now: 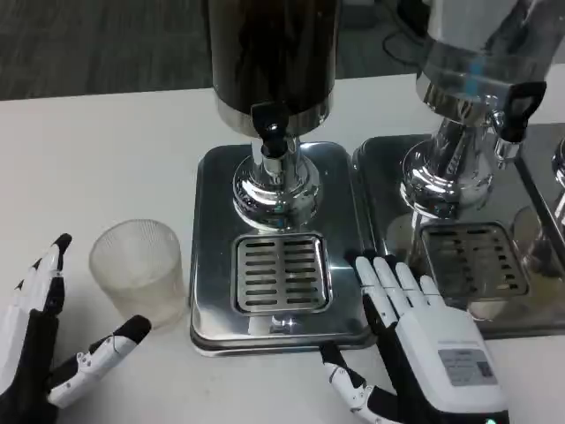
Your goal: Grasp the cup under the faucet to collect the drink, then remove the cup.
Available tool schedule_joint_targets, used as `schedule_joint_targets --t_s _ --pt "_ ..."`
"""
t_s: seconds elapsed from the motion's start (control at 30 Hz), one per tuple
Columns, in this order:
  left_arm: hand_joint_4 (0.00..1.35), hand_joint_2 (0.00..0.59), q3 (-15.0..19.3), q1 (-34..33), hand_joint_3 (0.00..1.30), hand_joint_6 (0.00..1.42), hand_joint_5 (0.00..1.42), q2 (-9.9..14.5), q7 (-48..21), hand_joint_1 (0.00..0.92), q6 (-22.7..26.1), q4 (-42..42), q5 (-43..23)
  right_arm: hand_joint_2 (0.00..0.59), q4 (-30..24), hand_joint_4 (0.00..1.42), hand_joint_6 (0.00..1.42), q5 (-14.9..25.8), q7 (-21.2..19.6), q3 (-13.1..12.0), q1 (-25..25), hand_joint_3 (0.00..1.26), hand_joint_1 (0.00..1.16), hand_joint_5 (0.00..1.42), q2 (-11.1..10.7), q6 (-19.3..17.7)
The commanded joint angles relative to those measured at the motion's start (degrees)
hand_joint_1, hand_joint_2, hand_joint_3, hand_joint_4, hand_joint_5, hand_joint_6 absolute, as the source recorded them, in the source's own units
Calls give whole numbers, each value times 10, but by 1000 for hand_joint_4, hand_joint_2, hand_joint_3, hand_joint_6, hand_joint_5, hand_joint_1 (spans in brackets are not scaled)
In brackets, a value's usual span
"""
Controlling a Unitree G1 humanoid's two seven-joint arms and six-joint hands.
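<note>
Cup [139,269] stands upright on the bench [106,141], just left of the drip tray [212,265], not under the faucet [272,132]. Left hand [44,353] is nearer, spread wide, empty, cup just right of its fingers. Right hand [415,336] is flat, empty, at the tray's right edge.

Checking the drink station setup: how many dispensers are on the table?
2 clearly: the dark dispenser at centre above its slotted drip tray, and a clear dispenser to the right. A chrome edge at the far right may belong to a third, cut off.
</note>
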Motion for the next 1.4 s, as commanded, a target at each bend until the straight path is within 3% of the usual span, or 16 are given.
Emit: schedule_joint_targets --t_s 0.03,0.13,0.2,0.3,0.47,1.07,1.17,1.4 --pt "0 24 -14 -18 0 0 0 3 15 187 15 11 18 382 0 0 0 1 2 1 0 0 247 0 -3 0" --pt "0 27 -22 -37 0 0 34 -6 25 198 32 20 25 373 -2 0 0 2 -14 1 4 0 223 0 0 -5" --pt "0 27 -28 -45 0 0 80 -10 42 200 46 23 35 361 -3 0 0 7 -11 -1 7 0 153 0 3 -2" --pt "0 25 -36 -59 0 45 119 -22 52 186 62 30 35 358 -7 0 0 2 -7 -1 10 0 142 0 2 3" --pt "0 25 -46 -88 0 94 163 -31 47 183 50 73 16 362 -10 0 0 0 -5 -1 10 0 136 0 3 4" --pt "29 29 -94 -157 0 194 285 -26 90 194 25 160 28 380 -16 0 0 1 -5 -7 19 0 133 0 8 13" --pt "141 49 -100 -162 61 322 387 -25 103 237 8 174 24 381 -19 0 0 -1 -5 -7 21 0 133 0 7 15" --pt "527 109 -115 -171 369 928 796 -16 167 358 -20 202 47 385 -24 0 1 -7 -3 -6 23 0 134 0 8 25"
